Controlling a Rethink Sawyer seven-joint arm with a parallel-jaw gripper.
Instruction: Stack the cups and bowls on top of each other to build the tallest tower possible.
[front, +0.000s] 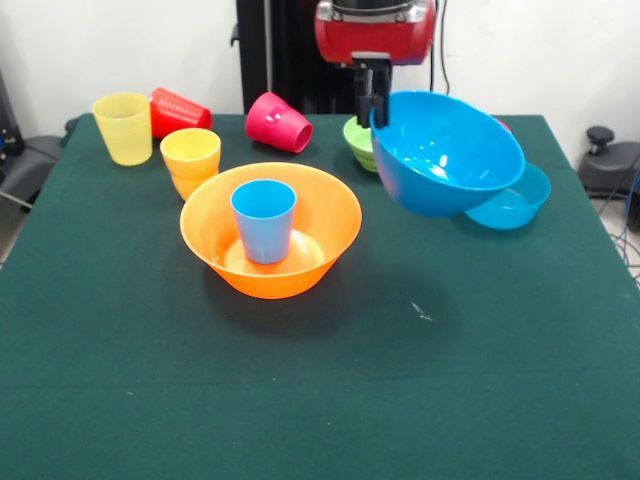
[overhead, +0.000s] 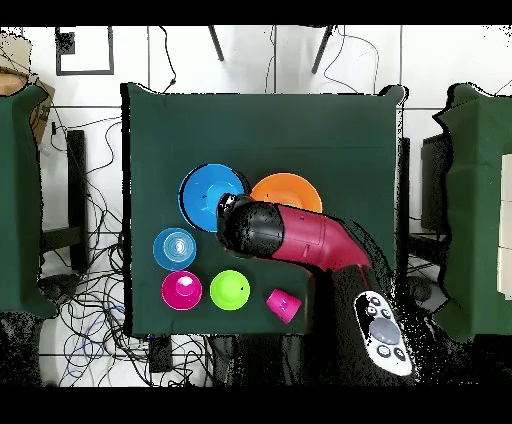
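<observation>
The pincer (front: 372, 105) is closed on the rim of the large blue bowl (front: 446, 152), which hangs tilted above the tabletop (front: 330, 400), at about 2 o'clock from the orange bowl (front: 271, 232) with the light blue cup (front: 264, 220) inside. Held only by one edge, the bowl may slip, or land crooked on the cup and tip it.

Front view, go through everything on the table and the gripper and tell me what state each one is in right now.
gripper: shut on the large blue bowl's rim.
large blue bowl: lifted, tilted.
large orange bowl: upright, holding the light blue cup.
light blue cup: upright.
small blue bowl: upright, empty.
green bowl: upright.
yellow cup: upright.
orange cup: upright.
red cup: on its side.
pink cup: on its side.
</observation>
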